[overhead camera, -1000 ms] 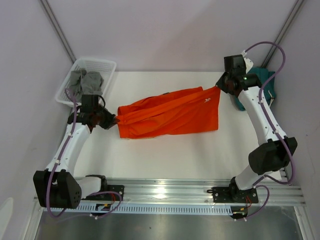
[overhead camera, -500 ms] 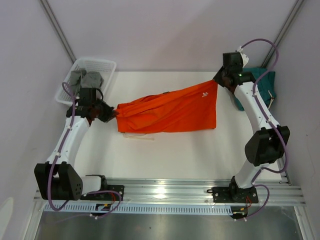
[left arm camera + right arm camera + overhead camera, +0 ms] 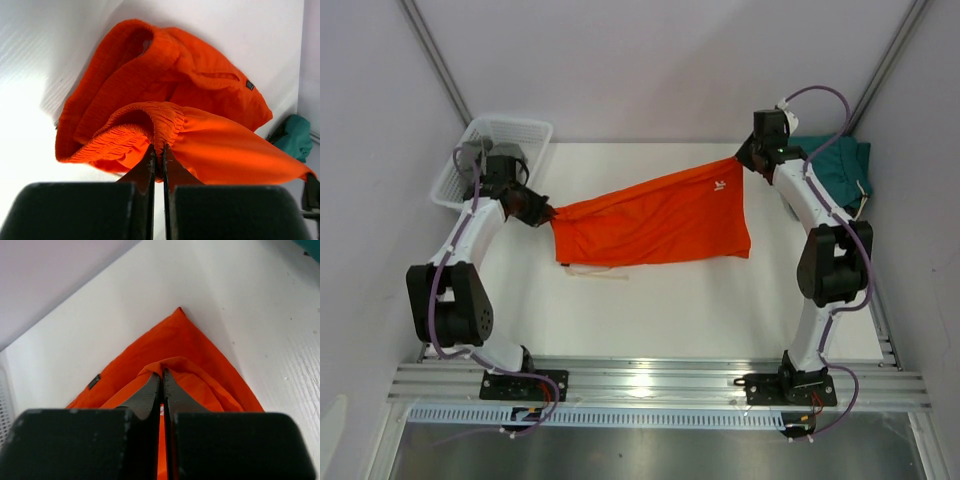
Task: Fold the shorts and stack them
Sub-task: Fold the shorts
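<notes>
The orange shorts hang stretched between both grippers above the white table, lower edge sagging toward the table. My left gripper is shut on the gathered waistband at the left end; the left wrist view shows the elastic band pinched between the fingertips. My right gripper is shut on the far right corner, with orange cloth folded over its tips. A white drawstring trails on the table under the shorts. The teal-green shorts lie bunched at the far right, also seen in the left wrist view.
A white mesh basket holding grey cloth stands at the back left, close to the left arm. The back wall and side walls close in the table. The metal rail runs along the near edge.
Both grippers have moved away from the near edge and come lower with the orange shorts. The cloth is pulled tauter and sits farther back; the drawstring now shows beneath it.
</notes>
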Robot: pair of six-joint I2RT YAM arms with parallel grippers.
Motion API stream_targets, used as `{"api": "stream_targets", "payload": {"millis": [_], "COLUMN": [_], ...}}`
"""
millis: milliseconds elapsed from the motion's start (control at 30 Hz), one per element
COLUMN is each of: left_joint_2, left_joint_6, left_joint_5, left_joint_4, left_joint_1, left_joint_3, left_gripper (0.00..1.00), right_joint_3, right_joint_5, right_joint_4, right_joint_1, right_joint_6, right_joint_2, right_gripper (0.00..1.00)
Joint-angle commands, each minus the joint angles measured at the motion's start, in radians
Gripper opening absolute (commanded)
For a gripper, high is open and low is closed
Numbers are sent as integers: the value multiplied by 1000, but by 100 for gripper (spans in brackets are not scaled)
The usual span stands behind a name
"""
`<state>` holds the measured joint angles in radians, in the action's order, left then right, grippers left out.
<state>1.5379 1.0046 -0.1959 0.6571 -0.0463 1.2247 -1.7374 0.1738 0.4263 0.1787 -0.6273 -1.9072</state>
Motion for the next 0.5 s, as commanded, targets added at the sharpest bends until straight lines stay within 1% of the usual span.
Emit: {"api": "stream_targets", "payload": {"millis": [0,167,467], "left_joint_2": [63,151,272], "left_joint_6": [20,19,51], "left_joint_5": [-22,-7,-27], "left_joint_4": [4,30,29], "left_joint_1": [-15,-17,-21], "left_joint_3": [104,196,265], "left_gripper": [0,0,0], "right_joint_3": [-53,-53,-132], "right_joint_5": [7,-13,-40], "right_joint_4": [-46,-86,-107], "right_joint_1": [-21,-33,-36], "right_joint_6": [0,-14,-15], "right_joint_2": [-61,-110,-233], "right_gripper": [0,0,0]}}
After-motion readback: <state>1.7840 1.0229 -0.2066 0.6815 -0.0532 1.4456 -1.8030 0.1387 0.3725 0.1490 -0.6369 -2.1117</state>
